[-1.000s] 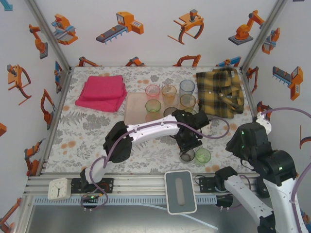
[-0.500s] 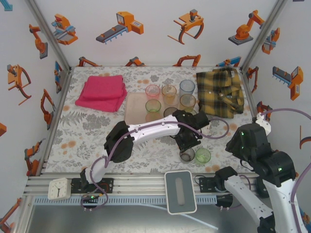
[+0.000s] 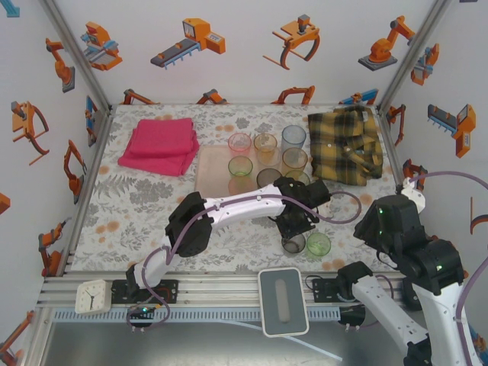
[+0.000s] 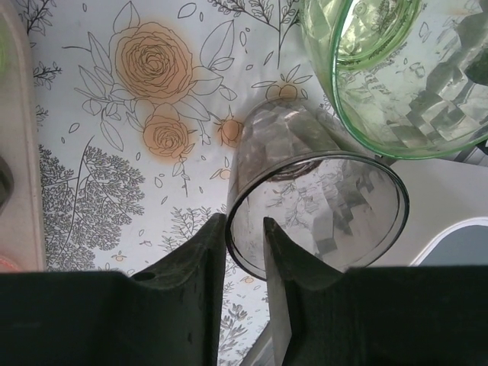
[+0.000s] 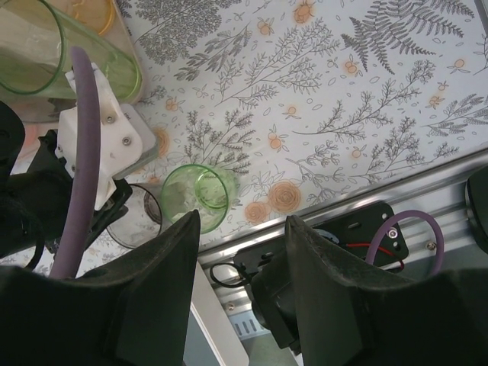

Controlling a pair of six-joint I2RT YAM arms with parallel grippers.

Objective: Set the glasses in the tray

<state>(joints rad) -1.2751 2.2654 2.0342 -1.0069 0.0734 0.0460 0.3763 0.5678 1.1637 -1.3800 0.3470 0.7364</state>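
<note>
Left wrist: my left fingers (image 4: 200, 267) have narrowed astride the rim of the smoky grey plastic tumbler (image 4: 320, 206), not quite pinching. Right fingers (image 5: 152, 282) hang spread. A lift toward the pale pink tray (image 3: 210, 171) looks close.

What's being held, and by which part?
Left pincer straddles the rim of the grey glass; firm grip cannot be told. Right pincer holds nothing.
</note>
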